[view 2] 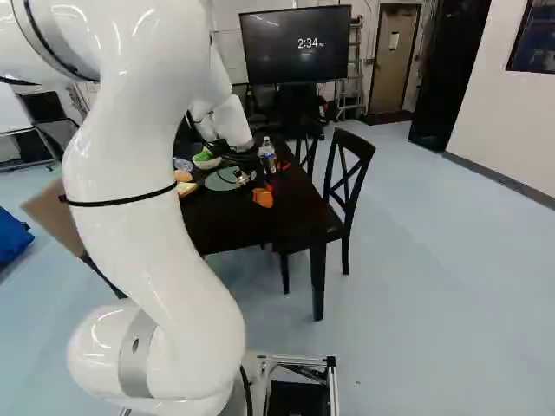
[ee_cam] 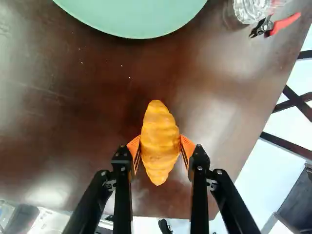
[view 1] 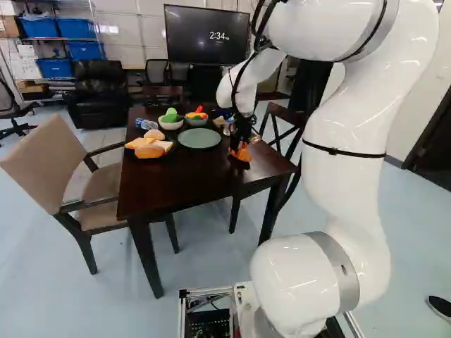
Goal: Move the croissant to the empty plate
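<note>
In the left base view my gripper (view 1: 242, 145) is over the near right part of the dark table (view 1: 176, 184), pointing down. The wrist view shows the gripper (ee_cam: 160, 145) shut on the orange-brown croissant (ee_cam: 159, 127), an orange pad pressed to each side. Whether the croissant touches the tabletop or hangs just above it, I cannot tell. Ahead of the fingers lies the green plate (ee_cam: 134, 17), its visible part bare. The same plate (view 1: 199, 138) is left of the gripper in the left base view.
Left of the plate is another dish with bread-like pieces (view 1: 149, 146); two bowls (view 1: 170, 123) of toy food stand behind. A water bottle (view 2: 267, 156) and red-handled pliers (ee_cam: 275, 26) are near the plate. Chairs (view 2: 347, 178) flank the table.
</note>
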Controlling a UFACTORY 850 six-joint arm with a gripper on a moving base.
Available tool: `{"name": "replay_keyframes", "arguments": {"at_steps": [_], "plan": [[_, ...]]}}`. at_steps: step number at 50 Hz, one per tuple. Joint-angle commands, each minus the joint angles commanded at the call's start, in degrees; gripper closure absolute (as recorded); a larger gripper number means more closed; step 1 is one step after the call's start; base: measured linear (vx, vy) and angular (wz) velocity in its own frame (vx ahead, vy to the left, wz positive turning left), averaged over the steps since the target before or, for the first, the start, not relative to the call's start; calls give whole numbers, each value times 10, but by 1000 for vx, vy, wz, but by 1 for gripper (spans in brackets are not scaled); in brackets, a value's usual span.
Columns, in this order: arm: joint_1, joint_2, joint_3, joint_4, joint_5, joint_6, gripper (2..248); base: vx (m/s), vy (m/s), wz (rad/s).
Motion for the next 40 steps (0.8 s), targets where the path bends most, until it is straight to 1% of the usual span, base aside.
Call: {"name": "replay_keyframes", "arguments": {"at_steps": [31, 40], "plan": [[0, 55, 11, 0, 0, 0, 125, 0, 0, 0], [5, 58, 0, 0, 0, 0, 125, 0, 0, 0]]}}
